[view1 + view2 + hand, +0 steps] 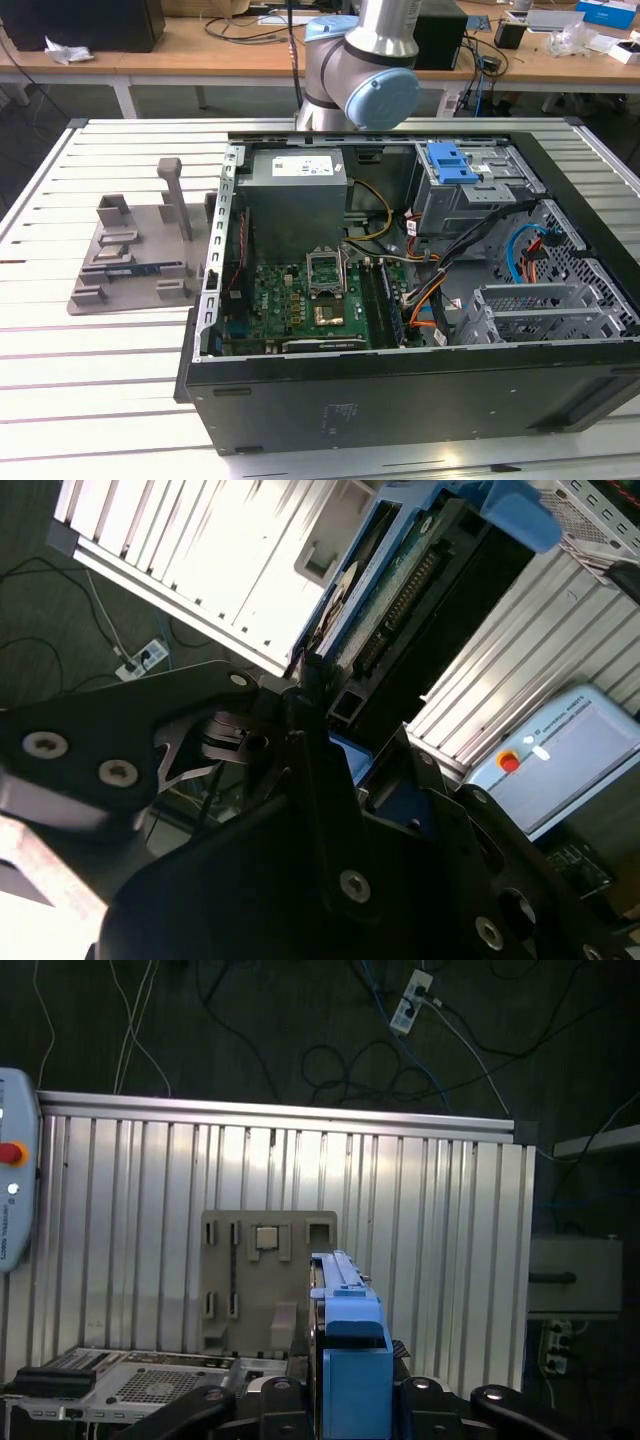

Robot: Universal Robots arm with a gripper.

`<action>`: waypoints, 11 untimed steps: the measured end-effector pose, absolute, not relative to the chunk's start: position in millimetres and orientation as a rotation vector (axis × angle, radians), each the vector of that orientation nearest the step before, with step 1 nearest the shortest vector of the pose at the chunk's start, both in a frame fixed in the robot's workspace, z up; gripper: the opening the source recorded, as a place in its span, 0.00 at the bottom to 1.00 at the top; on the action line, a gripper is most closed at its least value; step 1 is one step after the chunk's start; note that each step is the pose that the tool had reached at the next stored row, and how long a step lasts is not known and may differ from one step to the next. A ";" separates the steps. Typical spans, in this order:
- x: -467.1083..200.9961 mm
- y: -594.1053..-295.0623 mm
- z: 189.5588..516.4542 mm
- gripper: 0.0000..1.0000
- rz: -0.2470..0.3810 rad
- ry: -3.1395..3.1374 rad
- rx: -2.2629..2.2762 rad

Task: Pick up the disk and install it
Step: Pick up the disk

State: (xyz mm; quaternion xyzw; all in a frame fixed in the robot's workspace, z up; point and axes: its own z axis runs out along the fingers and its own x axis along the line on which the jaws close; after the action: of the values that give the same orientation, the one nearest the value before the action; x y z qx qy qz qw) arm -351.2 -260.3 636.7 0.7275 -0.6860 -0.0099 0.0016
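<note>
One flat silver disk [334,1290] in its blue plastic carrier bracket sits on edge in the one black hand [345,1405]. The hand's fingers [272,1400] are clamped on the disk's two sides. In the second wrist view the disk [395,590] shows its green circuit-board face and a row of connector pins, with the blue bracket running along its edge and the hand [318,695] gripping its lower end. It is held in the air above the table, clear of the surface.

The exterior view shows one grey-and-blue robot arm [370,60] rising behind one open black computer case [400,390] that lies on its side. Inside the case are:
- one green motherboard [310,305]
- one grey power supply box [295,205]
- one blue ribbed plastic latch [452,160] on top of a metal drive cage
- bundles of orange, yellow and blue cables

At the exterior view's left, just beside the case, lies one grey plastic fixture plate [130,250]. It also appears behind the disk in the first wrist view [262,1270].

Everything rests on one silver slatted aluminium table [100,400]. One pale control pendant with a red button [510,762] lies at the table's edge. Beyond the table the floor [250,1030] is dark, with loose black cables and one white power strip [410,1005]. Wooden desks [200,45] carrying clutter stand behind the arm.
</note>
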 end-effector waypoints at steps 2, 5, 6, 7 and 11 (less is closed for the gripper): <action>-351.2 -260.3 641.6 0.36 -0.031 -2.153 2.283; -351.2 -260.3 648.3 0.36 -0.031 -2.153 2.283; -351.2 -260.3 650.0 0.36 -0.031 -2.153 2.283; -351.2 -260.3 651.2 0.36 -0.031 -2.153 2.283; -351.2 -260.3 656.3 0.36 -0.031 -2.153 2.283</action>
State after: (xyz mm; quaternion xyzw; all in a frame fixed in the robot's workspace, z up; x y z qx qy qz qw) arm -351.2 -260.3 656.3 0.7275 -0.6860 -0.0099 0.0016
